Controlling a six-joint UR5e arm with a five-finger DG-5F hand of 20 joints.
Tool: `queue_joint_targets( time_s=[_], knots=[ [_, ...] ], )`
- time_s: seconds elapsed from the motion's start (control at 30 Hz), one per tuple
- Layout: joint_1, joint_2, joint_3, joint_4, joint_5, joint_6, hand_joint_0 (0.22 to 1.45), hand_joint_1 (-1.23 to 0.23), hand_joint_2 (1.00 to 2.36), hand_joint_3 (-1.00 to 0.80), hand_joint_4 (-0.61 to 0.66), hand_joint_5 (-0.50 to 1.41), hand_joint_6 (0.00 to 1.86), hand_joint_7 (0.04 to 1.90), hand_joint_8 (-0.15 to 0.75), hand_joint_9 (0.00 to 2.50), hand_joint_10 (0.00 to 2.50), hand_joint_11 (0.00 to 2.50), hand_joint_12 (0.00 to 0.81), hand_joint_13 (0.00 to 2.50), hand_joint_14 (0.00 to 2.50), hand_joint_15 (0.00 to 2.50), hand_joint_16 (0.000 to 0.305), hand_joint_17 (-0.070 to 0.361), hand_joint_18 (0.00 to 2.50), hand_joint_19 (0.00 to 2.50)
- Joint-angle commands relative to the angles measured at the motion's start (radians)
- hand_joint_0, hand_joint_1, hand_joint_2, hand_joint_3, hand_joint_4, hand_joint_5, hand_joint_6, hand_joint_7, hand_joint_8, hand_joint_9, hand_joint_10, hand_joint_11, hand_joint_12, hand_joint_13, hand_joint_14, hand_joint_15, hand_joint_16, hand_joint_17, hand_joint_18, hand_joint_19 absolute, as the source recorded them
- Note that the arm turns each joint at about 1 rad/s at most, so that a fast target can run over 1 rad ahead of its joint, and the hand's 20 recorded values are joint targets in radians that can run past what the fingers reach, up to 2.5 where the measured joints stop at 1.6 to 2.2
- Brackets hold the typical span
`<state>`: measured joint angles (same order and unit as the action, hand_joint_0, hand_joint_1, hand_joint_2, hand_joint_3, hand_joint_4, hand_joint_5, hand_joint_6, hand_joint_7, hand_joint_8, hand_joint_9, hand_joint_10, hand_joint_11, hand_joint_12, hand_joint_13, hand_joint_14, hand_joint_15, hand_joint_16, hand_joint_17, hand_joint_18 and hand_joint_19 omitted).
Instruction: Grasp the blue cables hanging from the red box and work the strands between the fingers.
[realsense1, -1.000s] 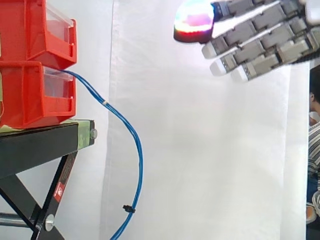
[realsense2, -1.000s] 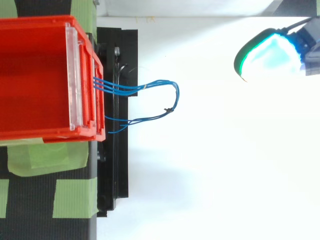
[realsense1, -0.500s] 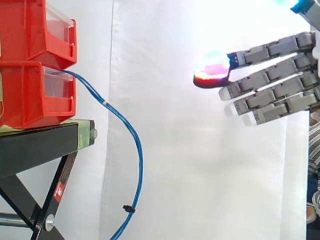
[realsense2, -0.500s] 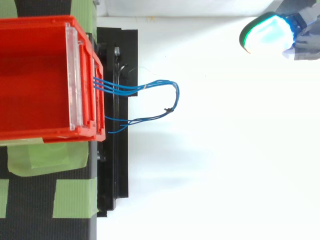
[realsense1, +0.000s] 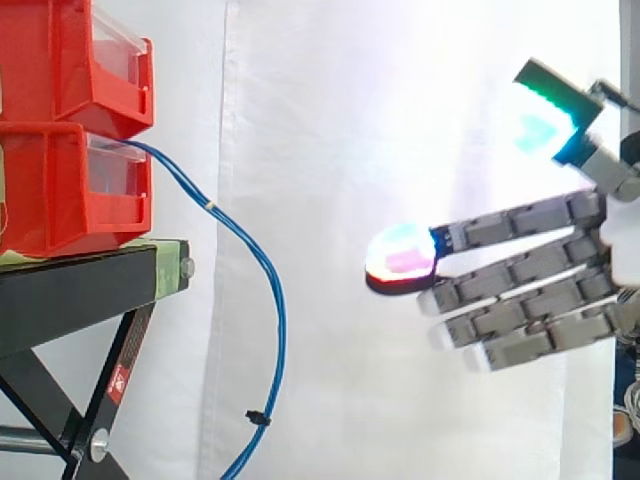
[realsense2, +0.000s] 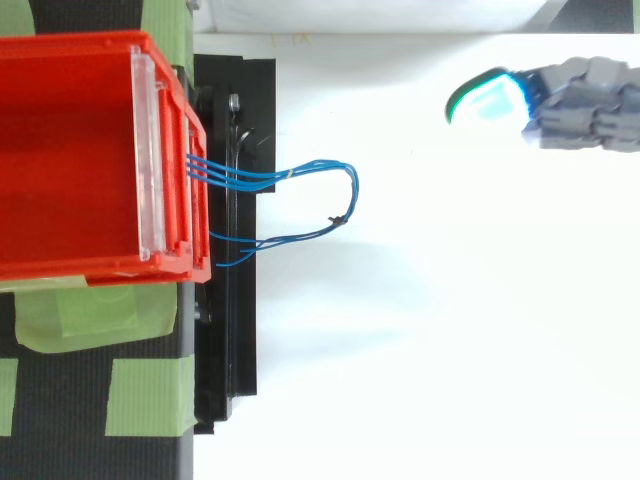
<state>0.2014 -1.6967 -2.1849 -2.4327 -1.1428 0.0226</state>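
Side view:
- Two red boxes stacked at left, upper box (realsense1: 70, 60) on lower box (realsense1: 60, 190). Both sit on a black stand (realsense1: 70, 300) w/ green tape (realsense1: 168, 262) at its edge.
- Blue cables (realsense1: 240, 238) exit the front of the lower box, arc out to the right, then hang down past the stand's edge to the bottom of the frame.
- Small white band on the strands near the top. Black clip (realsense1: 258, 417) ties them low down.
- Hand (realsense1: 530, 265) at right, level w/ the middle of the hanging loop.
- Fingers straight, pointing left toward the cables, slightly fanned, holding nothing. Leading fingertip (realsense1: 400, 258) glows white-magenta. Thumb (realsense1: 548, 112) raised above them, pad green-cyan.
- Hand well apart from the cables; bare white curtain (realsense1: 330, 150) between them.

Top view:
- Red box (realsense2: 70, 150) at left, clear front panel (realsense2: 148, 160) facing right.
- Cables (realsense2: 300, 172) leave the box front, loop out over the stand (realsense2: 235, 330) and turn back toward the box. Clip (realsense2: 338, 220) sits on the return run.
- Hand (realsense2: 590, 100) at upper right, fingers straight. Glowing pad (realsense2: 488, 100) points left, well clear of the loop.
- Green tape patches (realsense2: 140, 395) on the stand top at lower left.
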Motion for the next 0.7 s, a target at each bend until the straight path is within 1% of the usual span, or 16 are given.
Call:
queue_joint_targets(
  time_s=[0.0, 0.03, 0.07, 0.13, 0.2, 0.27, 0.37, 0.43, 0.53, 0.6, 0.67],
  knots=[
    [0.009, -0.089, 0.004, 0.133, 0.029, 0.010, 0.70, -0.40, 1.00, -1.00, 0.16, -0.40, 0.01, 0.68, 0.287, 0.00, 0.00, 0.05, 0.357, 0.00, 0.00, 0.19, 0.072, 0.162, 0.00, 0.15],
    [0.010, -0.098, 0.005, 0.147, 0.035, 0.010, 0.70, -0.40, 1.00, -1.00, 0.16, -0.40, 0.01, 0.68, 0.287, 0.00, 0.00, 0.06, 0.357, 0.00, 0.00, 0.19, 0.072, 0.162, 0.00, 0.14],
    [0.010, -0.119, 0.014, 0.168, 0.048, 0.014, 0.70, -0.40, 1.00, -1.00, 0.16, -0.40, 0.01, 0.68, 0.287, 0.00, 0.00, 0.05, 0.357, 0.00, 0.00, 0.19, 0.072, 0.162, 0.00, 0.14],
    [0.013, -0.129, 0.024, 0.178, 0.057, 0.020, 0.70, -0.40, 1.00, -1.00, 0.16, -0.39, 0.01, 0.69, 0.288, 0.00, 0.00, 0.06, 0.356, 0.00, 0.00, 0.19, 0.072, 0.162, 0.00, 0.14],
    [0.016, -0.130, 0.042, 0.170, 0.075, 0.022, 0.70, -0.40, 1.00, -1.00, 0.16, -0.39, 0.01, 0.68, 0.288, 0.00, 0.00, 0.05, 0.356, 0.00, 0.00, 0.19, 0.072, 0.161, 0.00, 0.14],
    [0.019, -0.130, 0.053, 0.158, 0.084, 0.023, 0.70, -0.40, 1.00, -1.00, 0.16, -0.39, 0.01, 0.69, 0.288, 0.00, 0.00, 0.06, 0.356, 0.00, 0.00, 0.19, 0.071, 0.161, 0.00, 0.14],
    [0.030, -0.130, 0.083, 0.119, 0.107, 0.013, 0.70, -0.40, 1.00, -1.00, 0.16, -0.39, 0.01, 0.69, 0.289, 0.00, 0.00, 0.07, 0.357, 0.00, 0.00, 0.19, 0.072, 0.161, 0.00, 0.14],
    [0.035, -0.130, 0.088, 0.119, 0.120, 0.004, 0.70, -0.40, 1.00, -1.00, 0.17, -0.39, 0.01, 0.69, 0.289, 0.00, 0.00, 0.07, 0.356, 0.00, 0.00, 0.19, 0.071, 0.161, 0.00, 0.14],
    [0.046, -0.130, 0.096, 0.122, 0.153, -0.035, 0.70, -0.40, 1.00, -1.00, 0.17, -0.39, 0.01, 0.69, 0.288, 0.00, 0.00, 0.07, 0.356, 0.00, 0.00, 0.19, 0.071, 0.161, 0.00, 0.14],
    [0.050, -0.130, 0.096, 0.126, 0.164, -0.046, 0.70, -0.40, 1.00, -1.00, 0.17, -0.38, 0.01, 0.69, 0.289, 0.00, 0.00, 0.06, 0.355, 0.00, 0.00, 0.19, 0.071, 0.161, 0.00, 0.14],
    [0.059, -0.130, 0.096, 0.132, 0.184, -0.052, 0.70, -0.40, 1.00, -1.00, 0.17, -0.38, 0.01, 0.69, 0.290, 0.00, 0.00, 0.07, 0.355, 0.00, 0.00, 0.19, 0.071, 0.160, 0.00, 0.14]
  ],
)
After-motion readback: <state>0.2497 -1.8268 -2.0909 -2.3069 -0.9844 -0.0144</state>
